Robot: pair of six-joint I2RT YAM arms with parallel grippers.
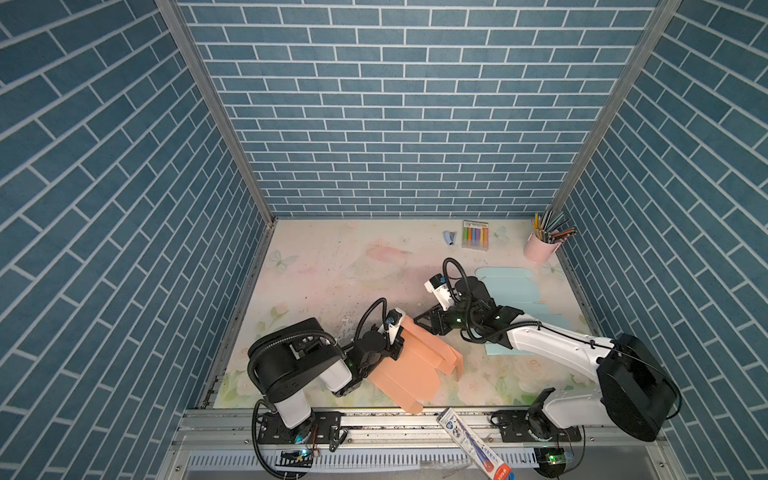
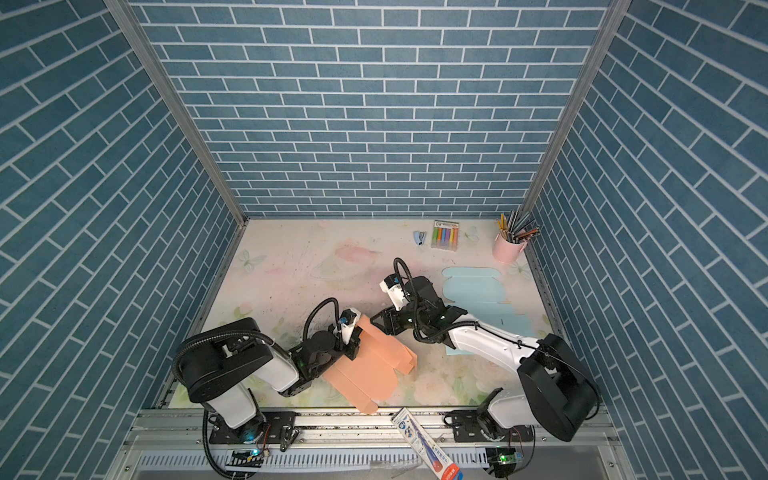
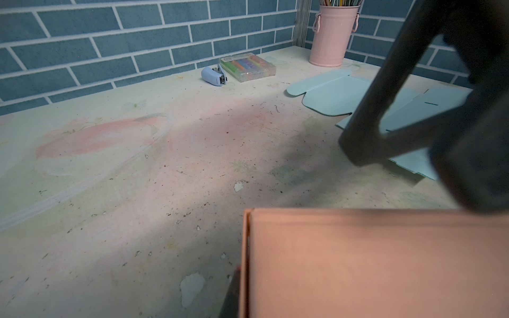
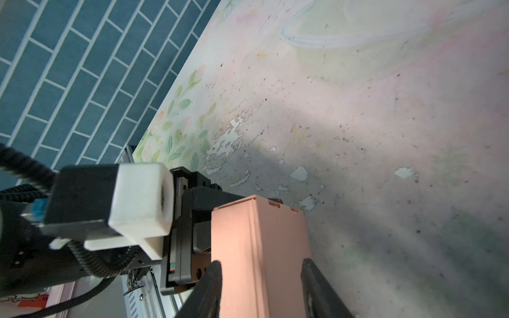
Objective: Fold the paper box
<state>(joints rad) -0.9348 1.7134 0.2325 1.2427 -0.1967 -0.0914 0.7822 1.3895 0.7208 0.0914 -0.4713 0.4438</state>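
In both top views we see the peach paper box (image 1: 399, 374) in the lower middle of the frame. It lies on the flowered surface (image 1: 332, 282) near the front edge and is only partly folded. One broad panel lies flat and points toward the bottom of the frame. A folded wall stands up along its upper right side.

The left gripper (image 1: 397, 343) comes in from the lower left and is closed tight on the box's upper left edge. In the right wrist view its black fingers (image 4: 203, 201) clamp the far end of that raised wall.

The right gripper (image 1: 422, 322) reaches in from the right, at the box's upper corner. At the bottom of the right wrist view its jaws stand about half open, with one finger (image 4: 212, 286) on each side of the raised wall. We cannot tell whether they press on the card.

A pale blue flat blank (image 1: 511, 291) lies at the right middle, partly under the right arm. Toward the upper right of the surface we see a pink cup of pencils (image 1: 540, 247), a pack of markers (image 1: 475, 235) and a small blue stapler (image 1: 449, 237).
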